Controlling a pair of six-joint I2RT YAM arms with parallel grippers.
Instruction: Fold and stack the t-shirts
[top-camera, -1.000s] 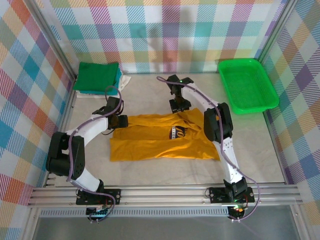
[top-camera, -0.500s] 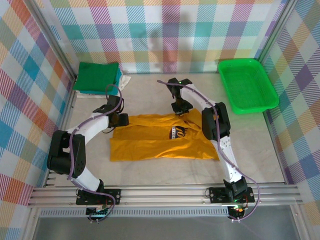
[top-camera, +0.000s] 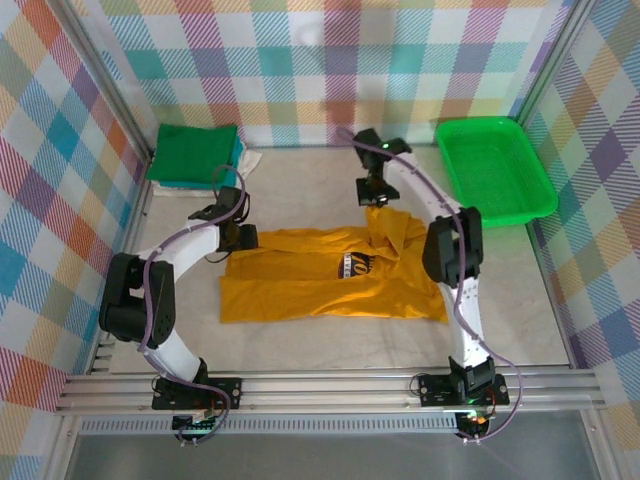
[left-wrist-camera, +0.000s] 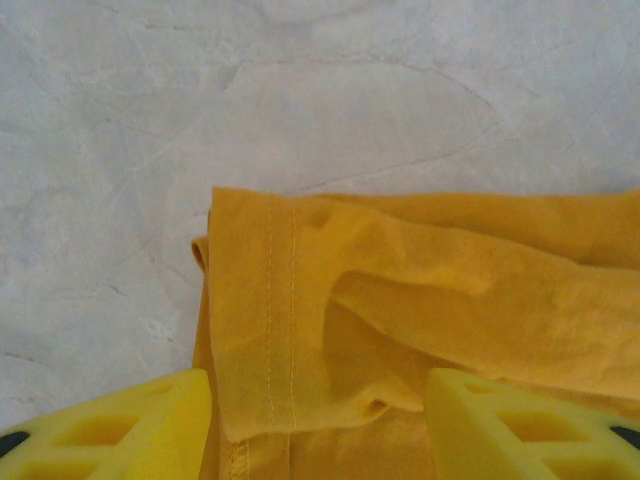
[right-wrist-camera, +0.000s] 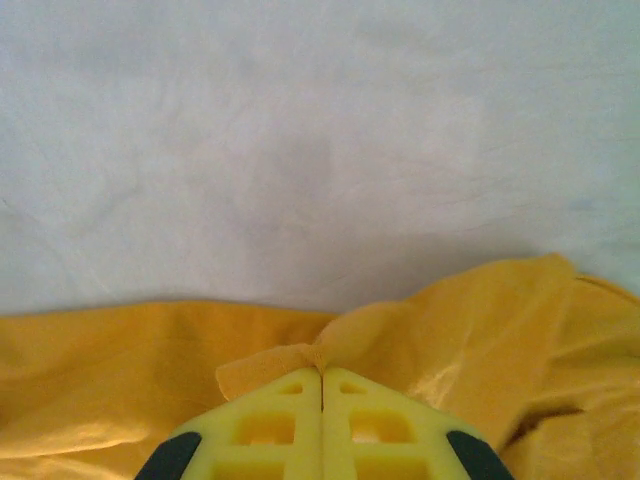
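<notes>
Table (top-camera: 300, 330), seen from above: pale work surface carrying all items. Mustard-yellow t-shirt (top-camera: 300, 285): spread crosswise at mid-table between the two arms, lying flat except at its far right part, which is drawn up into a peak. Green mesh tray (top-camera: 490, 170): far right corner, well apart from the shirt. Folded t-shirts (top-camera: 195, 150): stack at the far left corner, dark green on top.

Right gripper (top-camera: 377, 200): at the top of the raised peak. In the wrist view its fingers (right-wrist-camera: 322, 390) meet with no gap, and a small tab of the yellow cloth (right-wrist-camera: 130, 370) is nipped at their tips. Whether one layer or two is caught cannot be told.

Left gripper (top-camera: 243, 237): at the shirt's far left corner. Its fingers (left-wrist-camera: 320, 420) stand wide apart on either side of the stitched hem (left-wrist-camera: 280, 330), gripping nothing.

Chest logo (top-camera: 357, 265): right of centre, face up.

The step in hand appears to be seizing the far edge for a fold. It would go best if the left gripper closed squarely over the hem, both corners then rose level, and the edge travelled taut so the crease falls straight.
</notes>
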